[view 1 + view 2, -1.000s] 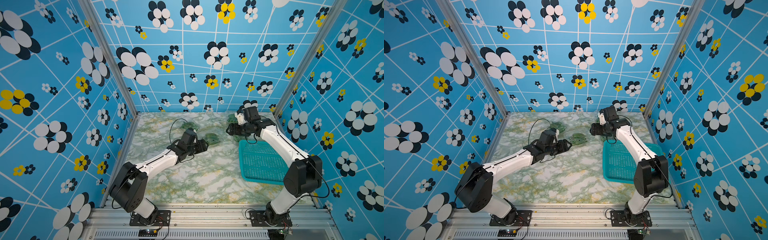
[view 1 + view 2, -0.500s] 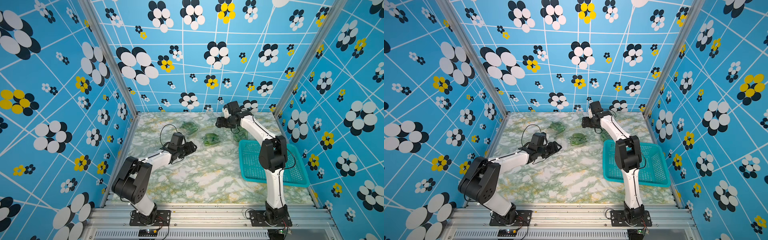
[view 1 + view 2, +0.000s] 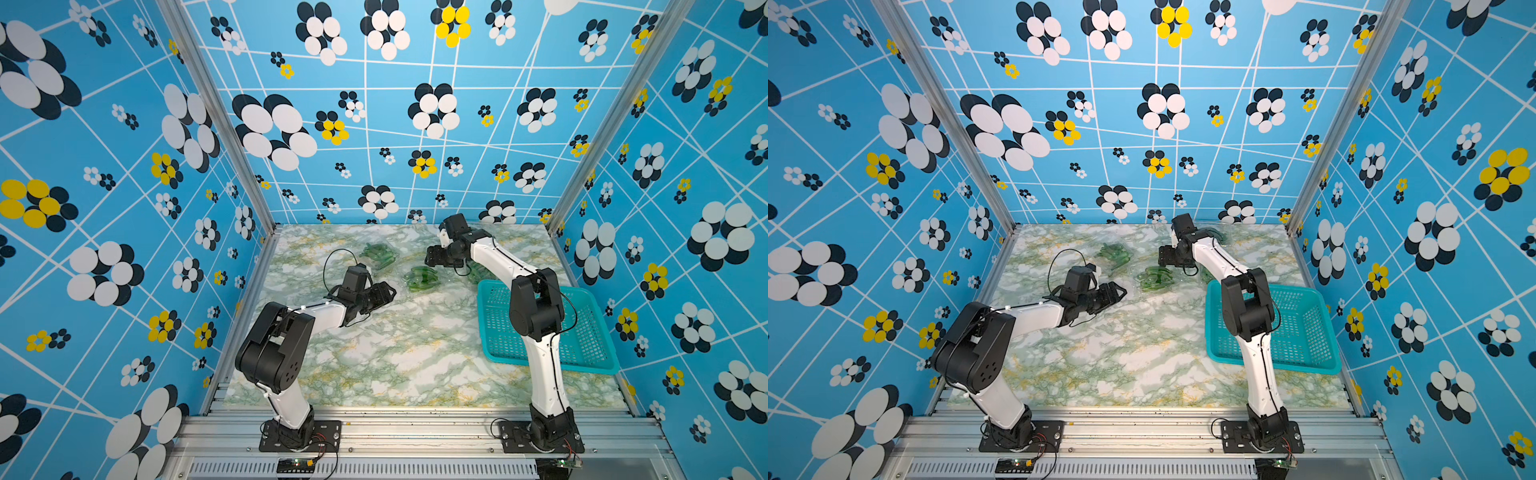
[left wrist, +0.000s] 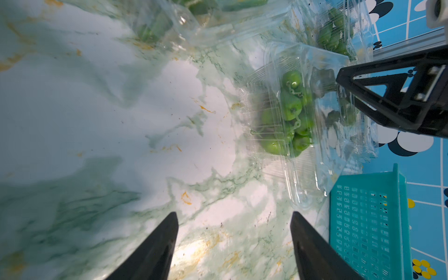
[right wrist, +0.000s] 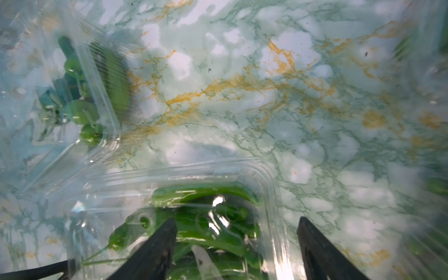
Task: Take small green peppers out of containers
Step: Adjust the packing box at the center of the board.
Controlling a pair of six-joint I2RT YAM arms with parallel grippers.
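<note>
You see a green-veined marble tabletop (image 3: 395,357) carrying clear clamshell containers (image 3: 377,256) of small green peppers (image 4: 291,109), set apart from each other toward its far side, and a teal basket (image 3: 590,328) at its right edge.

Four small clear clamshell containers (image 3: 422,279) of thin, ribbed plastic lie in the far half of the space in front of me, each holding a bunch of small green peppers (image 4: 292,110). The peppers are glossy, slender and curved, with thin stems, packed closely together.

- **Far-left container** (image 3: 377,256): dark-green peppers show through its top.
- **Middle container** (image 3: 1154,278): it lies a little nearer and to the right of the far-left one, apart from it.
- **Third container** (image 3: 477,273): it sits further right and is partly hidden from above by my right arm.
- **Fourth container** (image 3: 1217,235): it lies close to the far wall.

I cannot tell whether any lid is latched.
</note>
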